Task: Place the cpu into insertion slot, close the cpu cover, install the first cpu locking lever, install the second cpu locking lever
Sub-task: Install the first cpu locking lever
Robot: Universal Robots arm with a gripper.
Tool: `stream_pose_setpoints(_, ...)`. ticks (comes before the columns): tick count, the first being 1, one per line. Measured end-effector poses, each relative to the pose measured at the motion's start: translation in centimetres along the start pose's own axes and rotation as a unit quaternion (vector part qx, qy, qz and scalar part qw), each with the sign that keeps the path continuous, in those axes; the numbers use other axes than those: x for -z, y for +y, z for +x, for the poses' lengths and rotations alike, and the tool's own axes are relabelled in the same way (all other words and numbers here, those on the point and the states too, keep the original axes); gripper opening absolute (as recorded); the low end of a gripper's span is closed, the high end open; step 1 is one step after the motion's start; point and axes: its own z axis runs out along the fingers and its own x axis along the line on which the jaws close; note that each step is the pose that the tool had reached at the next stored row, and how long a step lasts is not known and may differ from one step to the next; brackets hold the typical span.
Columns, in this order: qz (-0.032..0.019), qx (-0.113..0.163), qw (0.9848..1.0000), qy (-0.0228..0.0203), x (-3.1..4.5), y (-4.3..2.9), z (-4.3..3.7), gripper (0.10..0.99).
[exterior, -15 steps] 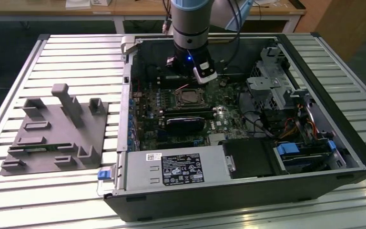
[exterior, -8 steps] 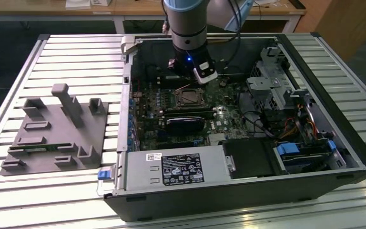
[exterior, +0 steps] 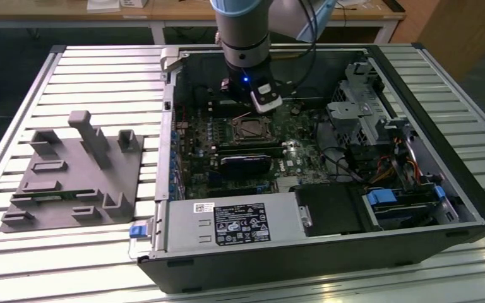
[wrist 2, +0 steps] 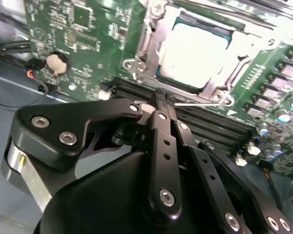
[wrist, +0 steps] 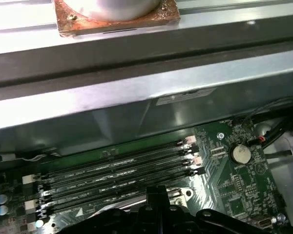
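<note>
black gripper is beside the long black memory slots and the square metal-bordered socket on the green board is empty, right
Not empty: the second wrist view shows the flat silvery-grey square cpu seated in that metal-bordered insertion slot. The black gripper is beside the long black memory slots, as you said.

One cpu (wrist 2: 195, 51), one coin cell (wrist: 240, 154), seemingly four memory slots (wrist: 117, 175)

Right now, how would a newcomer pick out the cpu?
Inside the open computer case, find the green motherboard. Near its middle, beside the long black memory slots, sits the insertion slot with its silvery metal border. The cpu is the flat, pale silvery square seated in it, smooth and blank unlike the component-studded board around it.
</note>
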Motion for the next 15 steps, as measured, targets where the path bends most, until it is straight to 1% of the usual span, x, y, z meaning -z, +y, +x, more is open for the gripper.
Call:
stream_pose_setpoints(2, 0.0005, -0.004, 1.0000, -0.0011, 0.07, -0.09, 0.44, 0.106)
stream_pose_setpoints(4, 0.0010, -0.008, 1.0000, -0.0025, 0.07, -0.11, 0.68, 0.106)
stream_pose_setpoints(9, 0.0030, -0.024, 0.9997, -0.0077, -0.13, 0.11, 0.80, 0.106)
stream_pose_setpoints(15, 0.0054, -0.033, 0.9994, -0.0116, -0.42, 0.65, 0.98, 0.106)
